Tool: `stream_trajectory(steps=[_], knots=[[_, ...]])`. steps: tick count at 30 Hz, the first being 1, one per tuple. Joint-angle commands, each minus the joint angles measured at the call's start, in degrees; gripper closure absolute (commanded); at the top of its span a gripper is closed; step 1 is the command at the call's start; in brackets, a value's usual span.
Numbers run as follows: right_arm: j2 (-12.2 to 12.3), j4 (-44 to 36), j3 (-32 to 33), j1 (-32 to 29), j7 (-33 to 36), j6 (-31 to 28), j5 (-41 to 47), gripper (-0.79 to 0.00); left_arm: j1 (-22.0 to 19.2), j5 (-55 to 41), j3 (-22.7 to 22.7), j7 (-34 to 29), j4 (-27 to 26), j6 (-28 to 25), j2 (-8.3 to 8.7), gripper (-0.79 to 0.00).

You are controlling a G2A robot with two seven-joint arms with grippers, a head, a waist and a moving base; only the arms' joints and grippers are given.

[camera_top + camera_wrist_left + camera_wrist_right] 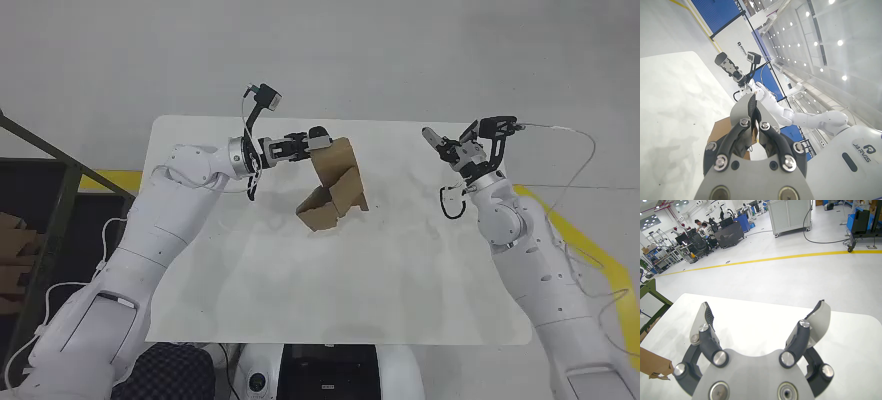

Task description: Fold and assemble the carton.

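A brown cardboard carton (335, 188) hangs half-folded above the middle back of the white table (400, 290), with one flap raised. My left gripper (318, 138) is at the top of that raised flap and is shut on its edge; in the left wrist view its pads (753, 106) pinch thin cardboard (720, 128). My right gripper (432, 140) hovers above the table's back right part, well away from the carton. Its fingers (706, 313) are spread open with nothing between them. A corner of the carton (655, 362) shows in the right wrist view.
The table's back edge (753, 300) lies just beyond my right gripper. A dark green frame (50, 170) with cardboard (12, 250) in it stands off the table's left side. Bare table surface lies in front of the carton.
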Motion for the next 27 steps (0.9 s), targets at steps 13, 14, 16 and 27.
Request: stream_trajectory(steps=[13, 14, 16, 27], knots=[[-0.3, 1.0, -2.7, 0.1, 7.9, -15.5, 1.5, -0.785, 0.0, 0.0, 0.0, 0.0, 0.0, 0.0, 0.0, 0.0], [-0.3, 1.4, -3.2, 0.3, 8.5, -17.5, 1.6, -0.785, 0.0, 0.0, 0.0, 0.0, 0.0, 0.0, 0.0, 0.0], [-0.5, 2.1, -4.3, 0.6, 9.7, -21.4, 1.5, -0.785, 0.0, 0.0, 0.0, 0.0, 0.0, 0.0, 0.0, 0.0], [-1.3, 5.3, -9.3, 3.1, 13.8, -37.3, 0.1, -0.785, 0.0, 0.0, 0.0, 0.0, 0.0, 0.0, 0.0, 0.0]])
